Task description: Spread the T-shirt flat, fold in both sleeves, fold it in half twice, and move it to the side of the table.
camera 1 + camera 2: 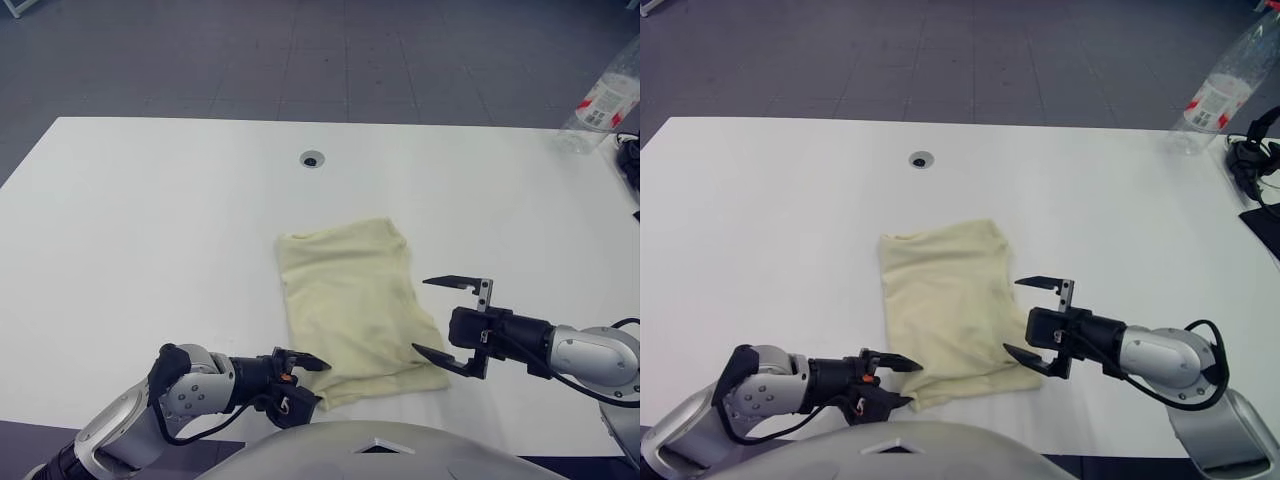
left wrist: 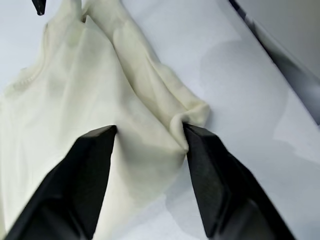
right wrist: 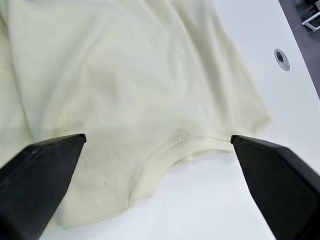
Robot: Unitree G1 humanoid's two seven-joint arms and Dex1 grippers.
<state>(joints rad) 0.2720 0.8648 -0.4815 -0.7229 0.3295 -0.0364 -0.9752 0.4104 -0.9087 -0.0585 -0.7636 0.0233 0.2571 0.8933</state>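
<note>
T-shirt (image 1: pixel 350 300) folded on bench (image 1: pixel 150 220) between pincers, long axis running away from them (collar faces right pincer (image 1: pixel 420 315)). Both released; left pincer (image 1: pixel 322 385) straddles near corner. Bottle (image 1: pixel 600 105), cable hole (image 1: pixel 313 159) far beyond.

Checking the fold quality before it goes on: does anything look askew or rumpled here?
Yes. The T-shirt lies slanted on the table, and its near corner beside the left tool is bunched, with the layers not lining up. Nothing looks spilled or damaged.
</note>
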